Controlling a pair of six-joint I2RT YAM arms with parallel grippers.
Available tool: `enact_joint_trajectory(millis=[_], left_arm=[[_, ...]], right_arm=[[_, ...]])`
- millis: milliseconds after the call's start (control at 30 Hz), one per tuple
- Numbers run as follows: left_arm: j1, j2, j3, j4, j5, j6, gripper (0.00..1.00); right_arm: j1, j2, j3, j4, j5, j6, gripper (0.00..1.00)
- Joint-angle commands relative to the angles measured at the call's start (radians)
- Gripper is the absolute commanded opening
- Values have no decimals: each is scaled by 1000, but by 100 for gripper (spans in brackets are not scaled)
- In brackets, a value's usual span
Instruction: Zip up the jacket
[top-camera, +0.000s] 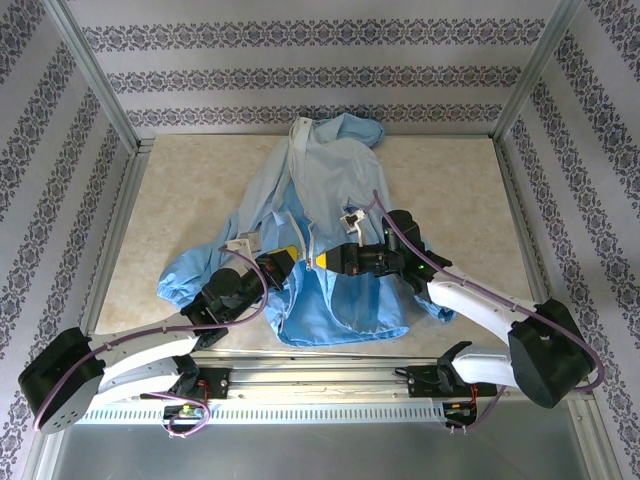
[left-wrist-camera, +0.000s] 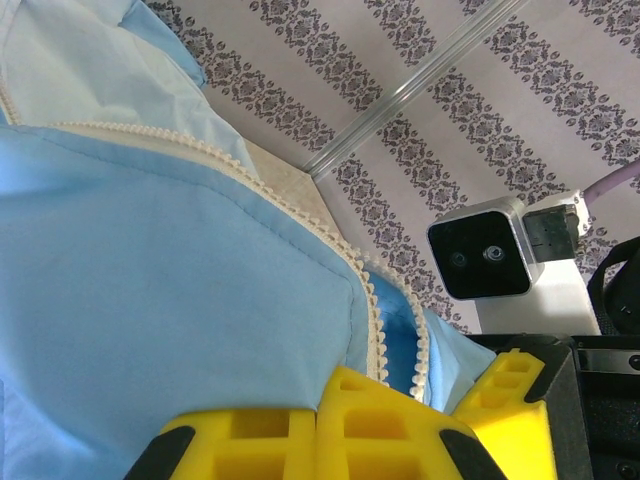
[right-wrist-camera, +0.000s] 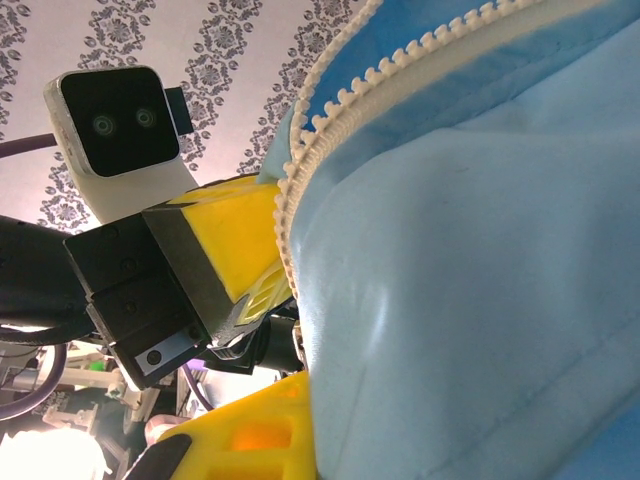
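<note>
Fingers on the left gripper (top-camera: 288, 256) and right gripper (top-camera: 324, 260) clamp the jacket (top-camera: 335, 165) beside its zipper (left-wrist-camera: 285, 208), which looks mostly unzipped beyond them.

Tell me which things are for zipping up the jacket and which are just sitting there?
For the job:
the jacket
zipper strip
left gripper, shut on the jacket
right gripper, shut on the jacket

Just there:
table
patterned wall
metal frame post
</note>
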Motion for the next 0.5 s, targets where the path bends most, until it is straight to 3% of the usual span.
enact_joint_trajectory(millis=[0, 467], left_arm=[[17, 3, -5, 73, -14, -20, 0], [17, 13, -1, 68, -1, -29, 0]], right_arm=[[5, 8, -2, 52, -23, -24, 0], [20, 8, 2, 55, -19, -23, 0]])
